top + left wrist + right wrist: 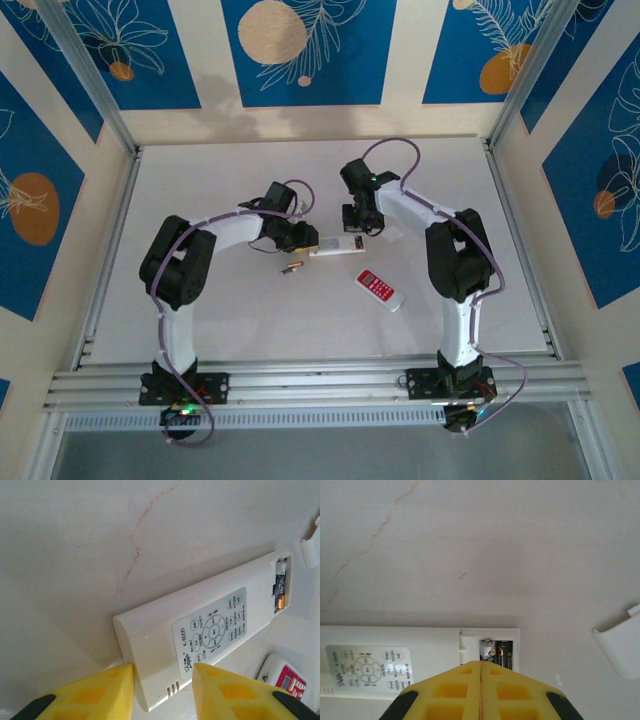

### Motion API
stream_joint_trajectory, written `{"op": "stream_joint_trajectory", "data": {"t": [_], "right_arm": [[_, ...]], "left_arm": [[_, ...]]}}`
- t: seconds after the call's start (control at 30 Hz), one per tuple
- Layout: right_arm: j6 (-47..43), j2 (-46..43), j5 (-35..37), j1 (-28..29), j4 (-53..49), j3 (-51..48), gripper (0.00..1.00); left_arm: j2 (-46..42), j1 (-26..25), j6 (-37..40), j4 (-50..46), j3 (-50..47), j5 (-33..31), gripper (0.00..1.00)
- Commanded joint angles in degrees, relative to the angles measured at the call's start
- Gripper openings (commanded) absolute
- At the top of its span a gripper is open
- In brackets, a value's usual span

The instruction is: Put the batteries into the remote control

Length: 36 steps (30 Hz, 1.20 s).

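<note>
The white desk (300, 330) carries the left arm (178, 330) and the right arm (458, 320). The long white remote (200, 630) lies near the middle of the desk, a bit toward the far edge, buttons up. The left fingers (162, 692) grip one end of it, one yellow finger on each side. At the other end its slot (492, 647) is open. The right fingers (481, 680) are closed tight together just over that slot. A red and white remote (381, 290) lies nearer the front edge, to the right. A white cover (620, 650) lies beside the slot. Two batteries sit in the slot. Two loose batteries lie on the desk, just in front of the left fingers.
</note>
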Motion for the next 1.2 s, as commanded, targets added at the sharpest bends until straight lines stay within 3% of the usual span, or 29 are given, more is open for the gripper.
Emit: {"op": "stream_joint_trajectory", "data": {"t": [0.0,0.17,0.4,0.7,0.9,1.03,1.17], "right_arm": [[0.4,2.5,-3.3,-0.3,1.1,-1.6,0.1],[1.6,3.4,-3.8,0.2,1.6,-4.2,0.09],[0.7,-2.0,-2.3,0.0,-0.9,-1.2,0.1],[3.1,1.2,-4.4,0.0,3.9,-8.0,0.1],[1.3,-3.0,-3.1,-0.8,1.7,-4.1,0.12],[-2.5,-9.5,-0.9,-3.7,1.9,-3.2,0.27],[-12.0,-13.6,-6.4,-10.7,3.5,-5.5,0.57]], "left_arm": [[0.7,-0.5,1.2,-1.7,1.0,1.1,0.37],[0.9,-0.6,1.0,-1.7,1.0,1.2,0.37],[0.5,-0.5,1.5,-2.2,1.4,0.8,0.37],[-0.9,-0.5,1.6,-2.3,1.6,-0.3,0.46],[-3.4,-0.1,2.8,-3.5,2.5,-1.5,0.54],[-8.1,-0.1,5.0,-4.4,3.2,-4.2,0.66],[-14.4,-0.1,9.8,-3.6,1.7,-6.5,0.82]]}}
